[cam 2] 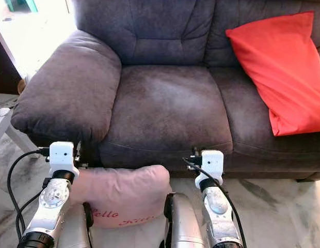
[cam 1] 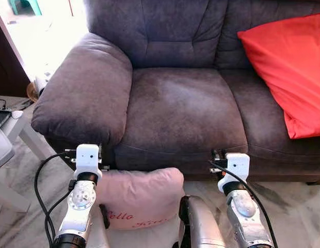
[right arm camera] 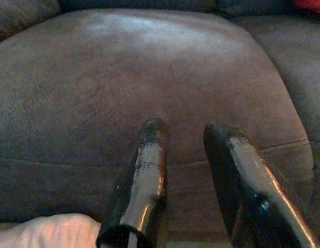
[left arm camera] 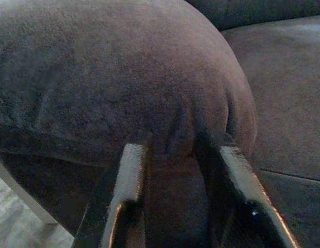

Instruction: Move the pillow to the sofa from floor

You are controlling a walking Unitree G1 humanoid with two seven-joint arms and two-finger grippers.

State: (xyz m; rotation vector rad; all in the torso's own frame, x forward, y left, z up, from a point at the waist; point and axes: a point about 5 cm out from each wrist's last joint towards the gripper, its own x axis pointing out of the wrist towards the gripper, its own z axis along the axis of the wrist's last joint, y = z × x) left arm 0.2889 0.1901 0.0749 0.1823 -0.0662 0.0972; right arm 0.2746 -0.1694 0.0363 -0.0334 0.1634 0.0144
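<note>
— Pink pillow (cam 1: pixel 139 199) on the floor against the grey sofa (cam 1: pixel 180 111), long axis along its front, script side out?

— Yes. Left gripper (left arm camera: pixel 173 175) and right gripper (right arm camera: pixel 193 155), both parted and empty, hover above; reaching down to grasp looks next.

A pale pink pillow (cam 1: pixel 140 198) with red cursive lettering stitched along its lower edge lies at the bottom centre of the head views, on the marble-patterned floor (cam 1: pixel 289 206), pressed against the front base of the sofa. The dark grey-brown sofa (cam 1: pixel 180 108) fills the upper and middle frame, its left seat cushion bare.
</note>
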